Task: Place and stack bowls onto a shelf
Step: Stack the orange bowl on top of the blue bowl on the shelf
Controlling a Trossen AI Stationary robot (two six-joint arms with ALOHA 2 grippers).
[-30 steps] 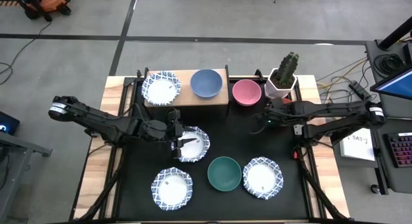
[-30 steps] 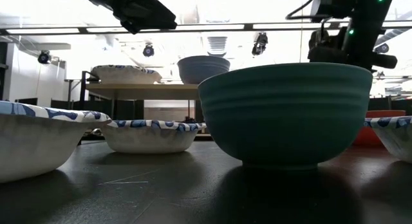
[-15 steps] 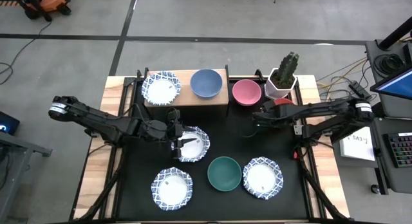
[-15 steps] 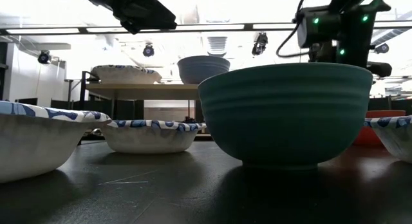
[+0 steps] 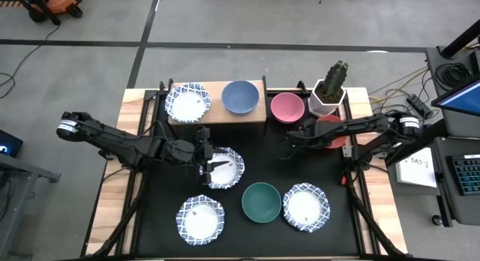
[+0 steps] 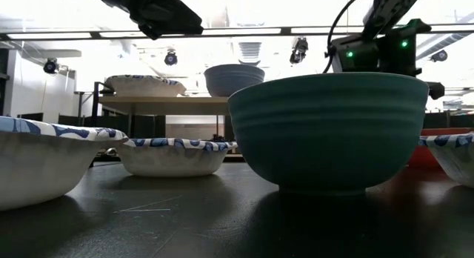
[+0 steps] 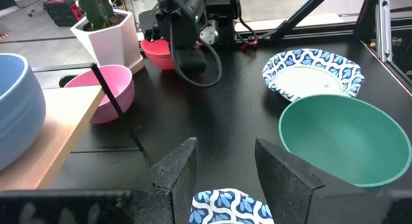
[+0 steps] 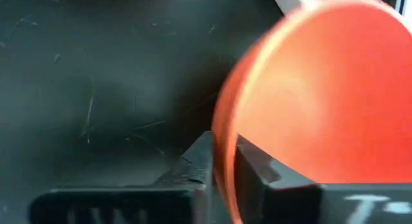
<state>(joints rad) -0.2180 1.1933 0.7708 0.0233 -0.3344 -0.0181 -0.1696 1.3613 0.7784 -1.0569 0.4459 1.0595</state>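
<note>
The shelf [image 5: 217, 117] stands at the mat's far edge and carries a blue-patterned white bowl [image 5: 187, 102] and the grey-blue bowl [image 5: 240, 97]. The pink bowl [image 5: 286, 107] sits on the mat to its right. A second patterned bowl [image 5: 225, 168] lies mid-mat. My left gripper [image 5: 204, 163] is open, low over that bowl's left rim [image 7: 225, 205]. I cannot tell whether it touches. The dark green bowl [image 5: 261, 202] and two more patterned bowls [image 5: 200, 220] [image 5: 305, 207] rest near the front. My right gripper [image 8: 222, 166] is shut on the red bowl [image 5: 332, 124]. My right gripper pinches the red bowl's rim [image 8: 225, 140], with one finger [image 8: 254, 169] inside the bowl and the other finger [image 8: 196, 166] outside its wall. The bowl looks tilted in the hold. Whether its base is on the mat I cannot tell.
A white cactus pot [image 5: 328, 94] stands at the far right, close behind the right arm and the red bowl. The black mat [image 5: 281, 167] has bare room between the shelf and the front bowls. Cables and a keyboard lie off the table's right side.
My right arm has moved toward the table's left, with the red bowl in its gripper, which now shows more from under the arm. My left arm has kept still over the patterned bowl.
</note>
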